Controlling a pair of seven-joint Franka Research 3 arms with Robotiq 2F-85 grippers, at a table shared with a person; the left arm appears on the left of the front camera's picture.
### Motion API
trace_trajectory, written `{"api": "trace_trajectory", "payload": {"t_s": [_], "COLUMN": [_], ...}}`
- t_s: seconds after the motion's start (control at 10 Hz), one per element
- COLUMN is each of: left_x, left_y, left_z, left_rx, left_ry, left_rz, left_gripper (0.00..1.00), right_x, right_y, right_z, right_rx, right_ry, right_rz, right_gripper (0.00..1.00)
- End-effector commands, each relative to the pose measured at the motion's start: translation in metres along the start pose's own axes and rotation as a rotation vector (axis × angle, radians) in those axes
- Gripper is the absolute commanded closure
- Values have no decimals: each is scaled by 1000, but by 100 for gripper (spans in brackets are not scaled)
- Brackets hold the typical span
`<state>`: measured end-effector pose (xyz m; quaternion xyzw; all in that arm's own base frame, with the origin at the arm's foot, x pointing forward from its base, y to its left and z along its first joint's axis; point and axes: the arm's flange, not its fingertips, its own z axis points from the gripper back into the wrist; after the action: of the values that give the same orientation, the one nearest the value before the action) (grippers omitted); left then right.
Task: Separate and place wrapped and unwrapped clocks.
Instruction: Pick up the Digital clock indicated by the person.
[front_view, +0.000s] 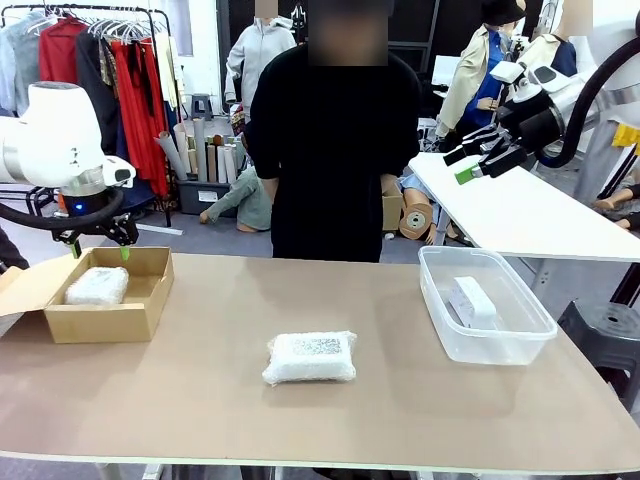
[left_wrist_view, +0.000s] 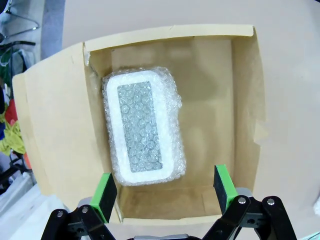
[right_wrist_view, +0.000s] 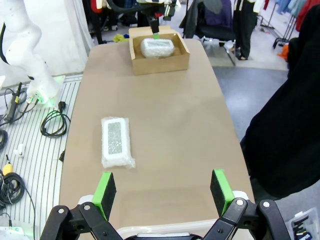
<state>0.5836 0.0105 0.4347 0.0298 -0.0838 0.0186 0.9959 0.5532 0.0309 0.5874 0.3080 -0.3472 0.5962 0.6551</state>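
A small wrapped clock (front_view: 97, 286) (left_wrist_view: 142, 131) lies in the open cardboard box (front_view: 100, 322) (left_wrist_view: 210, 100) at the table's left. My left gripper (front_view: 98, 248) (left_wrist_view: 165, 187) hovers open just above it, holding nothing. A longer wrapped clock (front_view: 310, 357) (right_wrist_view: 116, 141) rests on the bare tabletop, front centre. The unwrapped white clock (front_view: 472, 300) lies in the clear plastic bin (front_view: 490, 346) at the right. High above that side, my right gripper (front_view: 460, 163) (right_wrist_view: 164, 187) is open and empty. Far off in its wrist view are the box (right_wrist_view: 160, 65) and its bundle (right_wrist_view: 157, 47).
A person in black (front_view: 330, 150) (right_wrist_view: 285, 130) stands at the far edge, hands off the table. A white table (front_view: 520, 215) stands behind the right side. Cables (right_wrist_view: 52, 122) lie on a ribbed metal platform beside the table.
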Motion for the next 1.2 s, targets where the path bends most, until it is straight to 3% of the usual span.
{"api": "trace_trajectory", "payload": {"t_s": [0.0, 0.1, 0.4, 0.6, 0.9, 1.1], "left_x": [-2, -2, -13, -20, -9, 2], "left_y": [-4, -1, -14, -19, -22, -25], "left_z": [13, 25, 64, 99, 121, 126], "left_rx": [-60, -78, -250, -558, -880, -914], "left_ry": [-4, -9, -87, -174, -479, -623], "left_rz": [-64, -101, -381, -592, -817, -955], "left_gripper": [0, 0, 0, 0, 0, 0], "right_x": [1, 1, 1, 1, 1, 1], "right_y": [2, 2, 2, 2, 2, 2], "right_z": [0, 0, 0, 0, 0, 0], "right_rx": [-3, -3, -3, -3, -3, -3], "right_ry": [-2, -2, -2, -2, -2, -2], "right_rz": [16, 16, 16, 16, 16, 16], "right_gripper": [0, 0, 0, 0, 0, 0]}}
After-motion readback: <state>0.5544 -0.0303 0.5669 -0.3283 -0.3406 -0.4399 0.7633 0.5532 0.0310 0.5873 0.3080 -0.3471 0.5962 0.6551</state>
